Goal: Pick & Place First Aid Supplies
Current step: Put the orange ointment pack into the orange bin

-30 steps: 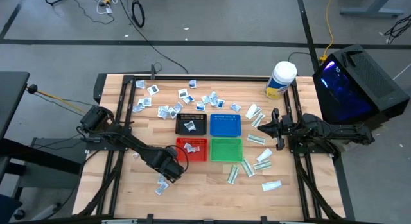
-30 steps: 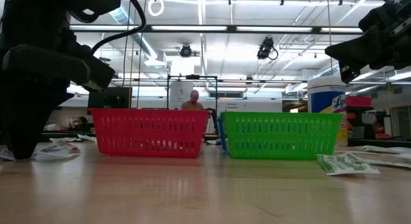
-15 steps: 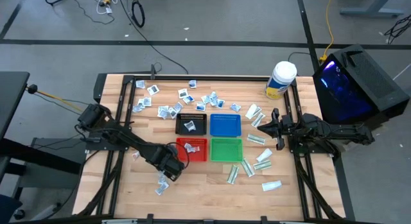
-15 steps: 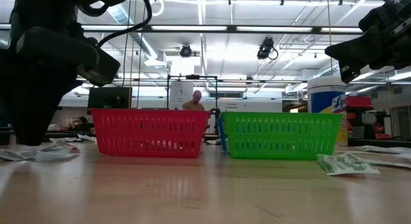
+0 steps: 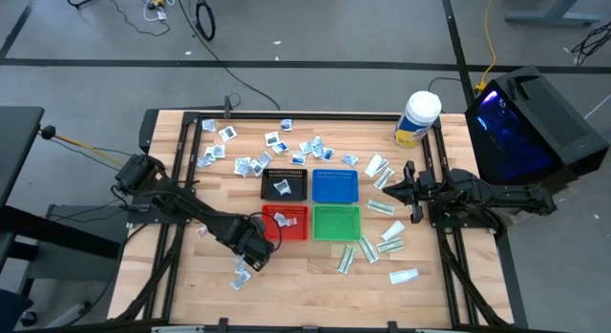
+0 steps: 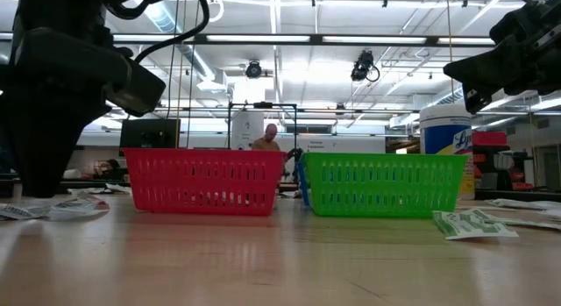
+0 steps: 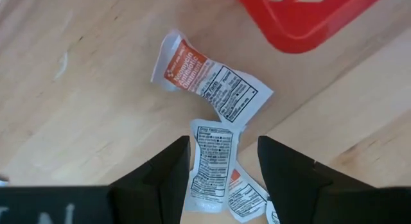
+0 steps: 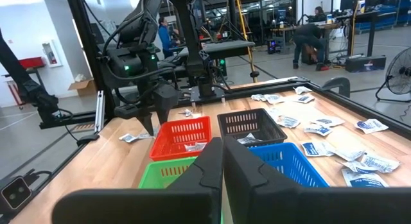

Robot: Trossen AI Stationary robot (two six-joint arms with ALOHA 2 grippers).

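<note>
My left gripper (image 7: 218, 169) hangs just over the tabletop (image 5: 305, 276) near its front-left part, fingers (image 7: 154, 176) parted about halfway and straddling a packet (image 7: 212, 163) that lies flat on the wood; I can't tell whether the pads touch it. A second packet (image 7: 212, 79) with an orange patch lies just beyond it, touching its end, and a third peeks out beneath the fingers. From above, this gripper (image 5: 250, 257) sits just off the front-left corner of the red tray (image 5: 284, 222), with a loose packet (image 5: 239, 279) nearer the front edge. The red tray holds a packet or two, and the black tray (image 5: 284, 184) behind it holds one; the blue tray (image 5: 335, 186) and green tray (image 5: 336, 222) stand to their right, all four clustered at the tabletop's middle. Many squarish packets (image 5: 267, 152) are scattered toward the back-left, and longer green-and-white packets (image 5: 387, 239) lie along the right side. A white jar (image 5: 417, 118) stands at the back-right corner. My right gripper (image 8: 222, 161) waits near the right edge, raised off the wood, its fingers pressed together on nothing. A person (image 6: 270, 138) shows in the room behind the trays.
</note>
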